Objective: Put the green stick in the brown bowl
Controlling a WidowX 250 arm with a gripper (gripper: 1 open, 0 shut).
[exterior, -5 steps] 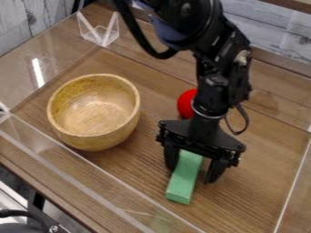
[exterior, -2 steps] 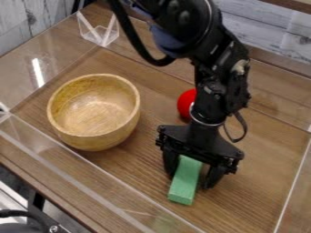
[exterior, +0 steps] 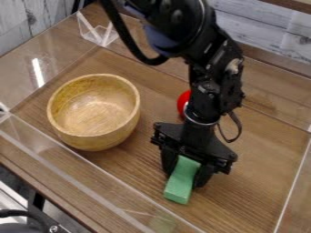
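The green stick [exterior: 184, 180] lies flat on the wooden table at the front, its far end between my gripper's fingers. My gripper [exterior: 191, 167] points straight down over that end, one black finger on each side of the stick; I cannot tell whether the pads press on it. The brown bowl [exterior: 94, 110] stands empty to the left, about a hand's width from the gripper.
A red ball-like fruit [exterior: 186, 102] sits just behind the arm, partly hidden by it. Clear acrylic walls [exterior: 73, 173] run along the front and left of the table. A clear folded stand [exterior: 100, 34] is at the back left.
The gripper's fingers have drawn closer together around the stick's far end, and the wrist has rolled slightly. The stick and the bowl stay where they were.
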